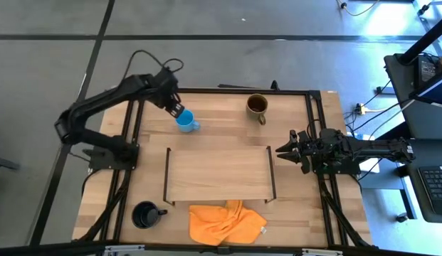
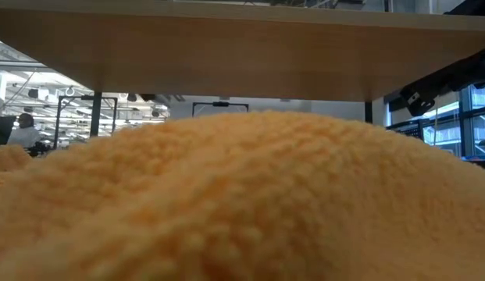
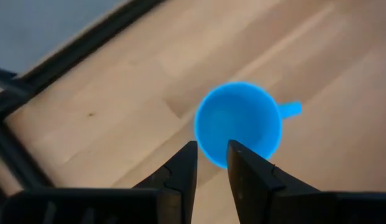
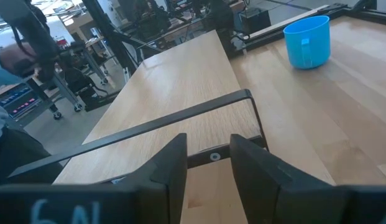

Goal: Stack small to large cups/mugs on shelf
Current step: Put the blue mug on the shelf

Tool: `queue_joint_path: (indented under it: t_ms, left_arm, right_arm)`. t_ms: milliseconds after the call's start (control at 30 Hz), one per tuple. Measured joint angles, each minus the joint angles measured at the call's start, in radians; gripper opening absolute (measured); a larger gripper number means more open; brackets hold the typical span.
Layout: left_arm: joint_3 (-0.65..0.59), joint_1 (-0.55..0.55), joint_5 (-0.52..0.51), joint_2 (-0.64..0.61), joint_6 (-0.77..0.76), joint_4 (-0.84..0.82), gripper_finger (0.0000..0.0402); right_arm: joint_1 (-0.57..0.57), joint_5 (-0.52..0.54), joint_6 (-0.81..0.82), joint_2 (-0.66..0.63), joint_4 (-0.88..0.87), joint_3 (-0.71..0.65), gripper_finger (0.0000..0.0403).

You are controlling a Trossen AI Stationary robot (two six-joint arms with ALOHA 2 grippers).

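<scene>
The shelf (image 1: pixel 219 174) sat bare in the middle of the table (image 1: pixel 327 213), its long sides running left to right and its black end frames closing off the short sides. The blue mug (image 1: pixel 185 121) stood upright on the tabletop just beyond the shelf's far left corner, handle pointing toward the right arm's side, with open wood all round it. The left gripper (image 1: pixel 176 111) hung directly over that mug's rim on the side away from the handle; from its wrist camera the fingers (image 3: pixel 180 171) stood a narrow gap apart above the rim, parted and holding nothing. The brown mug (image 1: pixel 258 105) stood near the table's far edge, beyond the shelf's right half, well apart from the blue one, handle turned toward the shelf. The black mug (image 1: pixel 145 214) was at the near left corner of the table, close to the front edge and clear of the shelf. An orange cloth (image 1: pixel 228 221) lay crumpled just in front of the shelf's near edge, toward its right half, and filled nearly the whole low view under the shelf board. The right gripper (image 1: pixel 283 150) waited just outside the shelf's right end frame, fingers slightly open and empty, pointing across the board. A strip of free tabletop ran between the shelf's far edge and the two far mugs.
</scene>
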Motion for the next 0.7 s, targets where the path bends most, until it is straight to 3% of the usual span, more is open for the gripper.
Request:
queue_joint_path:
  t_ms: [167, 333, 467, 700]
  left_arm:
    - [0.000, -0.018, 0.066, 0.110, 0.155, -0.016, 0.0083]
    - [0.000, -0.044, -0.056, 0.149, 0.171, -0.017, 0.0083]
    - [0.000, -0.044, -0.082, 0.147, 0.182, 0.008, 0.0083]
    - [0.000, -0.007, 0.007, 0.184, 0.143, 0.060, 0.0083]
  right_arm:
    - [0.000, 0.000, 0.000, 0.000, 0.000, 0.000, 0.0124]
    - [0.000, 0.000, 0.000, 0.000, 0.000, 0.000, 0.0124]
    - [0.000, 0.000, 0.000, 0.000, 0.000, 0.000, 0.0124]
    - [0.000, 0.000, 0.000, 0.000, 0.000, 0.000, 0.0124]
